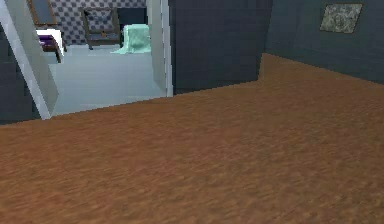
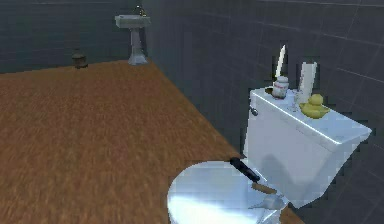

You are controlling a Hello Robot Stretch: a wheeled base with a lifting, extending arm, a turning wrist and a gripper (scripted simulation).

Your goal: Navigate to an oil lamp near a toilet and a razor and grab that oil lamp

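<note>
While the forward view's just wood floor (image 1: 200, 160) and a doorway (image 1: 100, 50), the arm side view has the oil lamp (image 2: 281, 82) on the toilet tank (image 2: 300, 145) beside a yellow duck (image 2: 315, 105), with the razor (image 2: 250, 176) on the lid (image 2: 210, 195). End effector's state, or where the lamp sits from it: can't tell.

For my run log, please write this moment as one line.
toilet close by | lamp on tank | razor on lid | doorway ahead

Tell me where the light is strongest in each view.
Forward view: strongest through the doorway, on the pale floor beyond; the brown floor nearer is dimmer. Arm side view: the white toilet tank is brightest against dark walls.
</note>
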